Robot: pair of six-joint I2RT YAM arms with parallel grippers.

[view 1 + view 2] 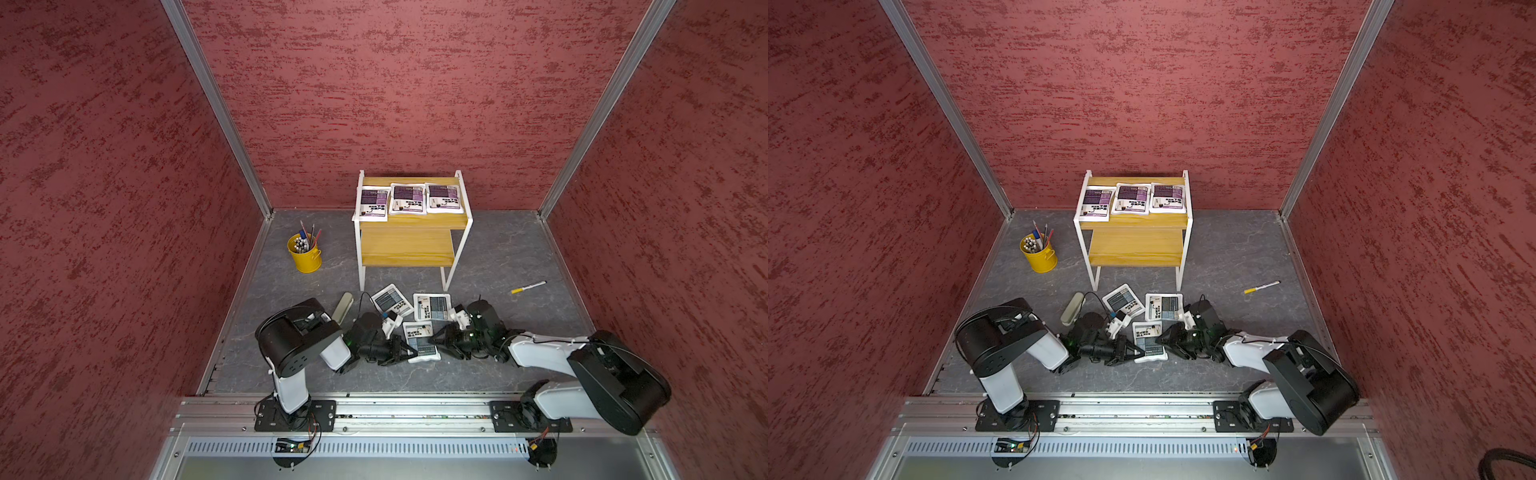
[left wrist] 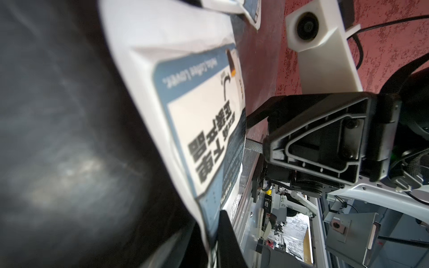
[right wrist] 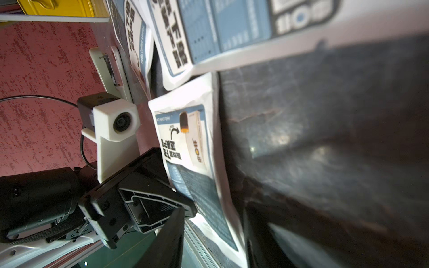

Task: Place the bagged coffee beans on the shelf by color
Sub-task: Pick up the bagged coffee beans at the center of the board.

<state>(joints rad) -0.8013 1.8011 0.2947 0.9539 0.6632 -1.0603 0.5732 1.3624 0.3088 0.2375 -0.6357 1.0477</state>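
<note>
Fingers of the left gripper [image 1: 411, 353] pinch the nearest grey-blue bag [image 1: 420, 338] by its edge on the table [image 1: 498, 257]. The right gripper is part open. Presumably it's headed for the shelf's [image 1: 407, 249] bare lower board.

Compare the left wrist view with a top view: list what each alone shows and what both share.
Left wrist only: the right wrist camera's lens, head-on. Top view only: the shelf, three purple pouches on its upper board, the bucket, the marker. Both: the near blue pouch, the left gripper and right gripper at its edges.
</note>
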